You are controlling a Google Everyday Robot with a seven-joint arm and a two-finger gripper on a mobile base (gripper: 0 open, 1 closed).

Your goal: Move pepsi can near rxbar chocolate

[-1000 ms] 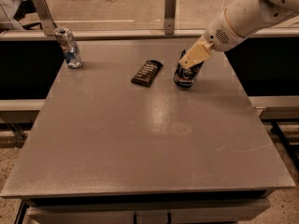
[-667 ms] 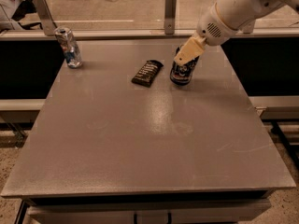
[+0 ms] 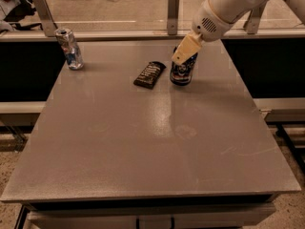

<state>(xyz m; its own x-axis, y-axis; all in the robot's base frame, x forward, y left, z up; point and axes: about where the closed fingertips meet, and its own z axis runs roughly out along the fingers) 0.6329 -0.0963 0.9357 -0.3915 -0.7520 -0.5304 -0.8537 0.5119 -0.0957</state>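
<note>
The pepsi can (image 3: 182,73) is dark blue with a round logo and stands upright at the far middle of the grey table (image 3: 152,142). My gripper (image 3: 184,57) comes down from the upper right and is opening at the can's top; a tan finger (image 3: 186,49) covers the can's upper part. The rxbar chocolate (image 3: 149,74), a flat dark wrapper with pale lettering, lies just left of the can, a small gap apart.
A slimmer silver-and-blue can (image 3: 69,48) stands at the table's far left corner. Metal posts (image 3: 174,12) and a rail run along the back edge. The white arm (image 3: 228,6) reaches in from the upper right.
My gripper has pushed the pepsi can leftward, closer to the rxbar chocolate. The bar and the slim can have not moved.
</note>
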